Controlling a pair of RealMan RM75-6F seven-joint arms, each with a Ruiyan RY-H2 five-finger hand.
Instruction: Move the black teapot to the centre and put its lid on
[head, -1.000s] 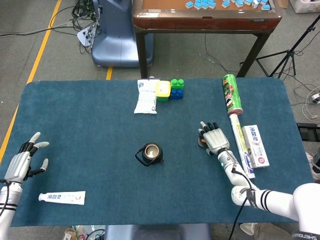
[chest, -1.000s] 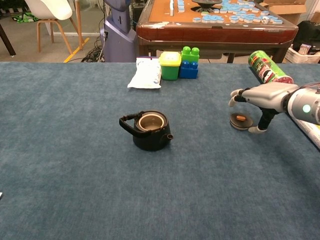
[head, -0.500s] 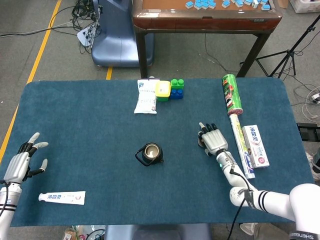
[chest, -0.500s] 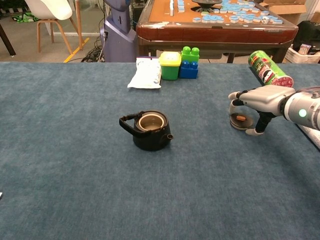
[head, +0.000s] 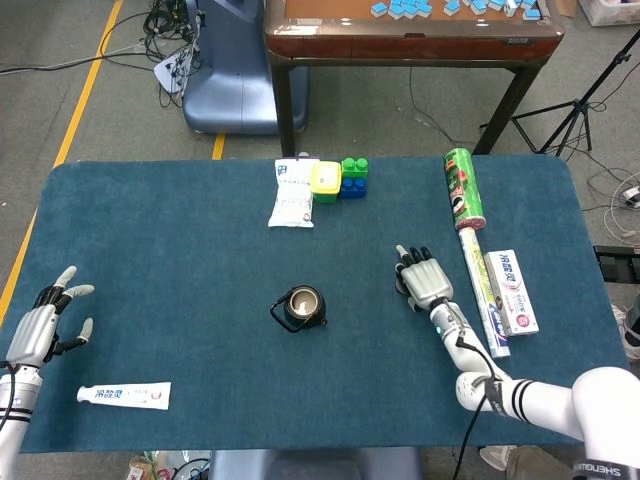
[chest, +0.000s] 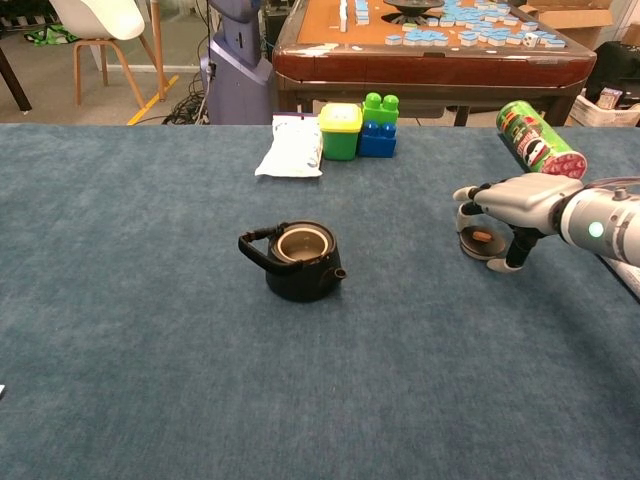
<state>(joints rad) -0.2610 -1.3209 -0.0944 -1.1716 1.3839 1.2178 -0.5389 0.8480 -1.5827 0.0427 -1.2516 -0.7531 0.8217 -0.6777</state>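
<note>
Blue-carpeted tabletop (head: 180, 260). Centre: lidless black teapot (head: 300, 308). Right: lid (chest: 480, 243), green can (head: 462, 187), toothpaste box (head: 510, 291). Far edge: white pouch (head: 293, 194), toy blocks (head: 341, 179). Near-left: toothpaste tube (head: 124, 394).

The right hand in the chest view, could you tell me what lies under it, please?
Under the right hand lies the teapot's lid, flat on the blue table, its brown knob showing. The lid's far edge is mostly in view; contact cannot be judged.
</note>
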